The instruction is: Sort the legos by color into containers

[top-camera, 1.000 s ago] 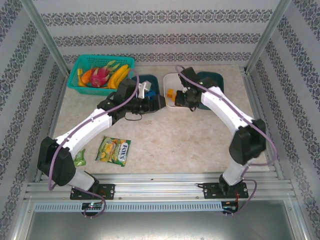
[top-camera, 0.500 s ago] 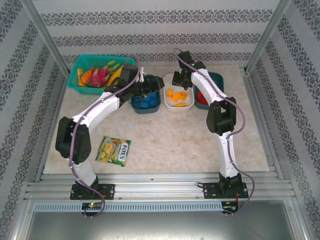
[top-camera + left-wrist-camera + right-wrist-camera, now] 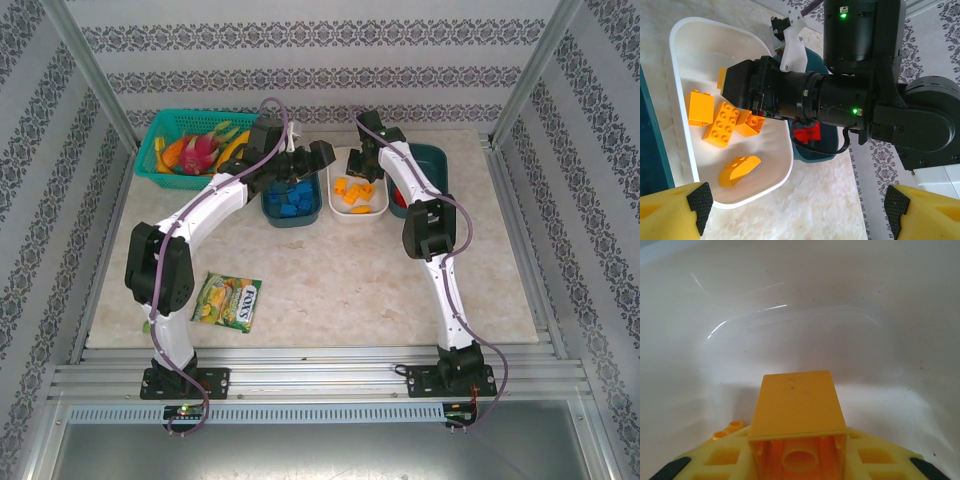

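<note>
Your right gripper (image 3: 799, 465) has reached the white tub (image 3: 800, 315), clamped on an orange brick (image 3: 797, 407): release it. Left gripper (image 3: 800, 210) fingers stand apart.

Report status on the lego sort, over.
Right gripper shut on orange lego over white tub. Left gripper open, empty, close beside right arm; mind clearance.

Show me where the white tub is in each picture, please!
Top external: the white tub sits at the back, between the left teal tub and the right teal tub.
Left wrist: it takes up the left side.
Right wrist: its glossy white wall lies behind one orange lego between the right jaws.
Shared landmark: the orange legos inside it.
</note>
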Action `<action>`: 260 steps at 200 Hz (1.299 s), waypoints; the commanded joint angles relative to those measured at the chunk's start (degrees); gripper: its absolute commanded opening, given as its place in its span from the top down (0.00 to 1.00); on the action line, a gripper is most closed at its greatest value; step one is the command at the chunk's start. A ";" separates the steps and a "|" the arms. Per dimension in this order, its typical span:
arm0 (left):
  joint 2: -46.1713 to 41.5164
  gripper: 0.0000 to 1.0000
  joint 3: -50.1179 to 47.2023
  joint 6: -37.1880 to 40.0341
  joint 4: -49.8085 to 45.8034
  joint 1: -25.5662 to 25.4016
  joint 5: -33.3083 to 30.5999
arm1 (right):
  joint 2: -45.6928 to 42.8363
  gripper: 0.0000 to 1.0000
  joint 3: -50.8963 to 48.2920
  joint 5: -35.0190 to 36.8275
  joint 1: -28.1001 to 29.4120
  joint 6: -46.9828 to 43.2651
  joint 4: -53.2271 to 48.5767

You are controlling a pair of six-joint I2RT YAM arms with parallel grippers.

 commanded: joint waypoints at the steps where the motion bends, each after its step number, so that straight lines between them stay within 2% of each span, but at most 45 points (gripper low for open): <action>1: 0.49 0.09 0.33 0.11 1.10 0.72 -0.44 | 0.83 0.60 2.39 -0.53 -0.07 0.70 -1.43; 55: -0.75 0.09 -0.78 -0.44 1.45 0.77 0.06 | -1.18 0.42 2.98 -0.73 -0.25 -0.34 -2.46; 91: -3.34 0.09 -2.13 0.52 0.41 0.73 -0.01 | -7.31 0.45 2.27 0.09 -0.07 -0.44 -2.00; 107: -5.28 0.09 -3.34 1.89 -1.36 0.77 0.02 | -12.65 0.46 -1.36 0.97 0.46 -0.84 -0.20; 128: -8.94 0.09 -6.32 3.26 -3.20 0.76 0.16 | -22.65 0.45 -12.15 2.76 1.55 -1.62 5.18; 158: -16.78 0.08 -12.74 4.39 -6.72 0.77 -2.33 | -39.67 0.42 -35.33 6.08 3.39 -1.83 14.43; 184: -24.70 0.08 -19.59 5.11 -9.29 0.77 -5.61 | -55.81 0.33 -57.34 10.51 6.37 -4.12 23.47; 207: -31.37 0.06 -24.85 6.73 -12.98 0.79 -9.75 | -67.63 0.22 -70.88 11.75 8.33 -4.57 24.87; 211: -33.01 0.05 -25.56 7.19 -13.76 0.77 -10.70 | -69.58 0.17 -72.87 11.63 8.51 -4.48 24.92; 214: -33.74 0.04 -26.11 7.43 -14.54 0.80 -11.35 | -70.85 0.05 -74.40 11.62 8.64 -4.43 25.00; 216: -34.43 0.01 -26.36 7.54 -14.94 0.78 -11.92 | -71.67 0.03 -75.23 11.34 8.66 -4.37 25.00; 228: -37.28 0.00 -28.26 8.12 -18.58 0.90 -13.97 | -76.75 0.02 -80.01 12.04 9.43 -3.77 23.70; 250: -41.50 0.00 -30.74 11.04 -23.30 1.20 -14.03 | -84.90 0.02 -87.25 14.40 10.23 -2.30 21.44; 260: -43.88 0.00 -31.94 11.78 -25.53 1.21 -17.38 | -88.08 0.02 -89.60 16.31 10.24 -1.53 21.21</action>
